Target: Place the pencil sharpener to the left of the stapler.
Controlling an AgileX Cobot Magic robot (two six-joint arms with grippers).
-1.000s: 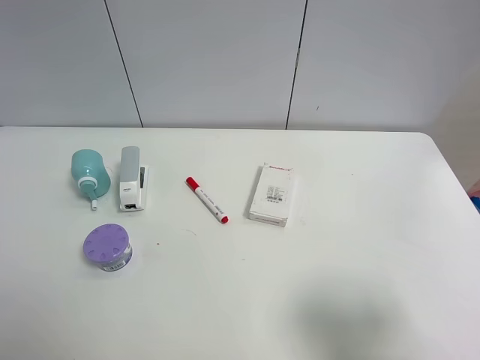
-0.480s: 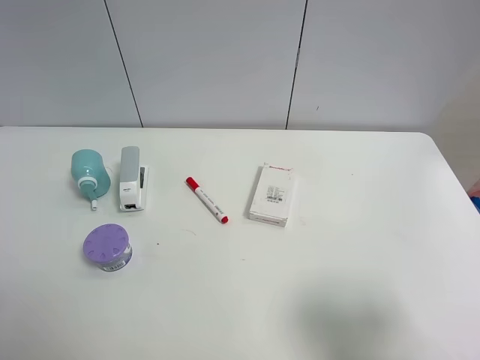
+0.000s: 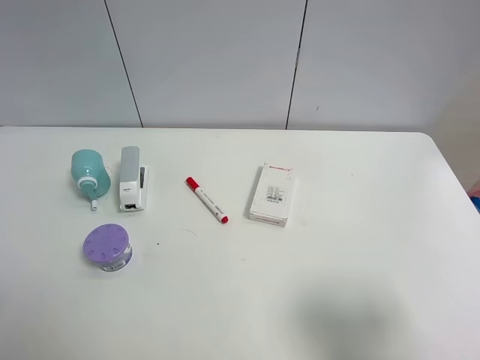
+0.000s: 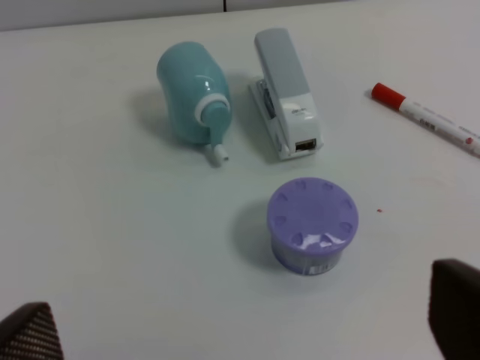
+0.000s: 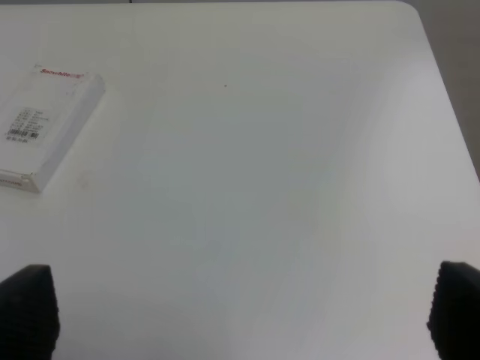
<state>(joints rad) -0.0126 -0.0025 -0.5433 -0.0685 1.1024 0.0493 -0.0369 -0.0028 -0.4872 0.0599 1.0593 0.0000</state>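
The teal pencil sharpener (image 3: 89,172) lies on the table just left of the white stapler (image 3: 133,178), its white stub toward the front. The left wrist view shows both, the pencil sharpener (image 4: 193,90) beside the stapler (image 4: 286,91), a small gap between them. My left gripper (image 4: 240,330) is open and pulled back from them, only its two fingertips (image 4: 30,334) showing at the frame's corners. Over bare table my right gripper (image 5: 240,311) is open too, nothing between its fingers. Neither arm appears in the exterior high view.
A purple round dotted-lid container (image 3: 107,248) stands in front of the sharpener and stapler. A red-capped marker (image 3: 207,199) lies mid-table, with a white rectangular box (image 3: 271,196) to its right. The table's right edge (image 5: 450,97) runs close to the right gripper.
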